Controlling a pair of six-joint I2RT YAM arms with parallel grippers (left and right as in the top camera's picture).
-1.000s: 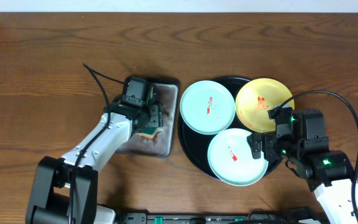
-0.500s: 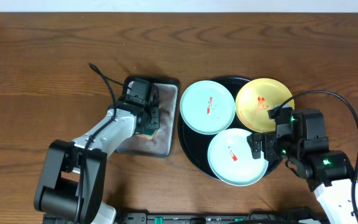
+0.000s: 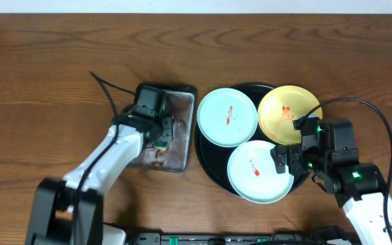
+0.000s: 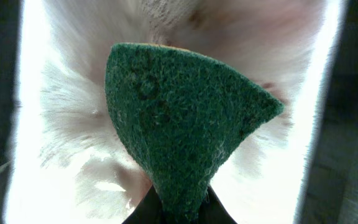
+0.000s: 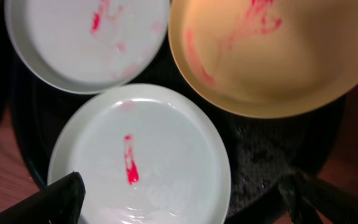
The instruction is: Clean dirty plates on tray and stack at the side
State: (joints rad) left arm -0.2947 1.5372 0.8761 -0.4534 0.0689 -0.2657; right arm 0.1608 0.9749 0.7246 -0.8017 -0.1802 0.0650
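Three plates lie on the black tray (image 3: pixel 206 155): a mint one (image 3: pixel 227 117) at the back left, a yellow one (image 3: pixel 289 113) at the back right and a mint one (image 3: pixel 259 171) in front, each with red smears. My right gripper (image 3: pixel 286 163) hovers open over the front plate's right side. In the right wrist view its fingertips (image 5: pixel 61 199) straddle that plate (image 5: pixel 142 149), below the yellow plate (image 5: pixel 266 50). My left gripper (image 3: pixel 162 133) is over the grey pan (image 3: pixel 179 160), shut on a green sponge (image 4: pixel 185 118) pinched at its lower corner.
The rectangular grey metal pan, stained inside, sits just left of the tray. Brown wood tabletop (image 3: pixel 46 82) stretches to the left, behind and to the far right. A black cable (image 3: pixel 107 85) arcs from the left arm.
My left gripper has closed on the green sponge in the pan, and its arm shifted slightly. The right arm and the plates have not moved.
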